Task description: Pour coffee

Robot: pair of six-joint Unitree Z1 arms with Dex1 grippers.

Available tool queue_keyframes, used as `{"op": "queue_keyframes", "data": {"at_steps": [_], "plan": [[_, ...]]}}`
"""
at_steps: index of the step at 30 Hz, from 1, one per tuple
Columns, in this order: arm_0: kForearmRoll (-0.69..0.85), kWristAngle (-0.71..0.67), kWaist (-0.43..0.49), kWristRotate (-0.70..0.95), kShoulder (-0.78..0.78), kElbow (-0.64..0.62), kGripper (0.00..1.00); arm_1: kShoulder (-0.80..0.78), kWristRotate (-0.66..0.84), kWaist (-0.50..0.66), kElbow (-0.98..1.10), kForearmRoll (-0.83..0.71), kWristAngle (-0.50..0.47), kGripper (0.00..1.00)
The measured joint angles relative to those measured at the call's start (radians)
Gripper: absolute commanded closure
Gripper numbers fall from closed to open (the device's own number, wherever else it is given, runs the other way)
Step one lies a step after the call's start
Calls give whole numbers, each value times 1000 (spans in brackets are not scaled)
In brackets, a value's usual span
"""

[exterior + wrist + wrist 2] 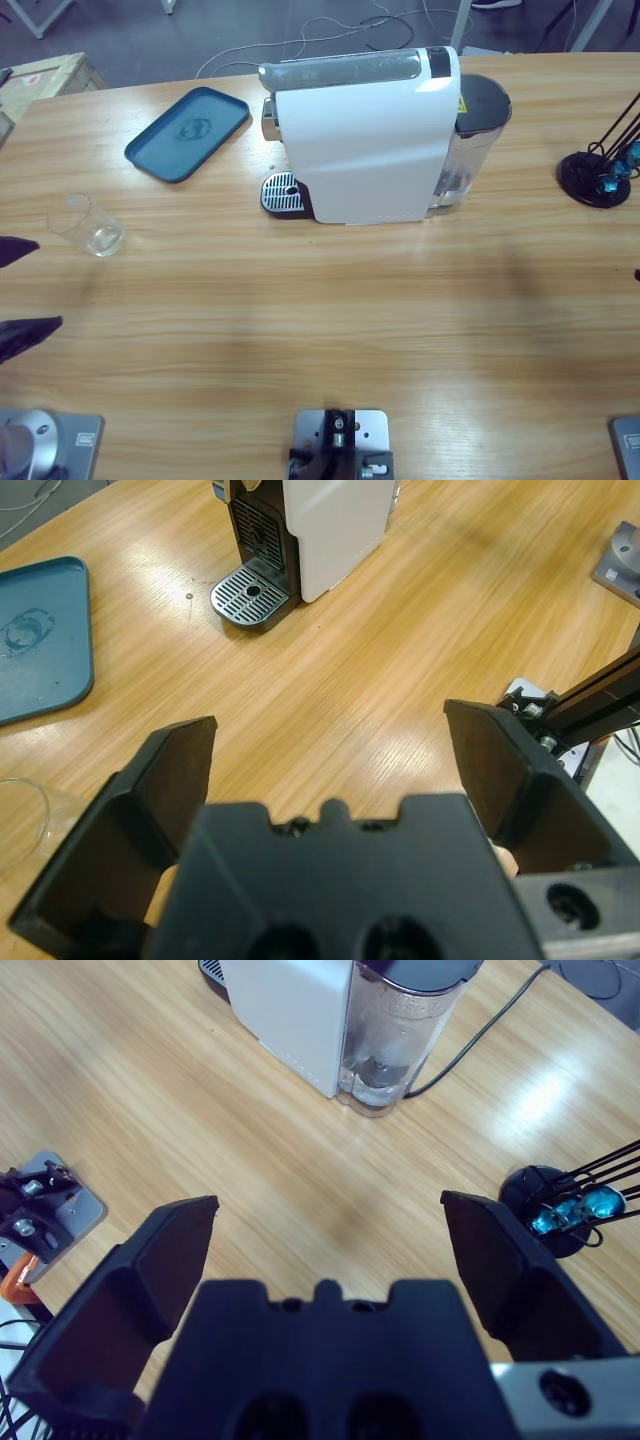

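One clear glass (pixel 88 226) stands empty, no coffee visible.

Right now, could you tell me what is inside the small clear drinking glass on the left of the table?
The small clear drinking glass looks empty: the wooden table shows through it, and no amber-brown liquid is visible. In the left wrist view only its rim shows, so that view adds nothing.
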Motion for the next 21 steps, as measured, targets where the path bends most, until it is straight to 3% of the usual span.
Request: {"op": "queue_keyframes", "data": {"at_steps": [13, 17, 21], "plan": [[0, 2, 0, 0, 6, 0, 13, 0, 0, 0, 0, 0, 0, 0], [-103, 61, -1, -17, 31, -9, 13, -1, 3, 0, 0, 0, 0, 0], [-166, 83, 8, -25, 231, -173, 13, -1, 3, 0, 0, 0, 0, 0]]}}
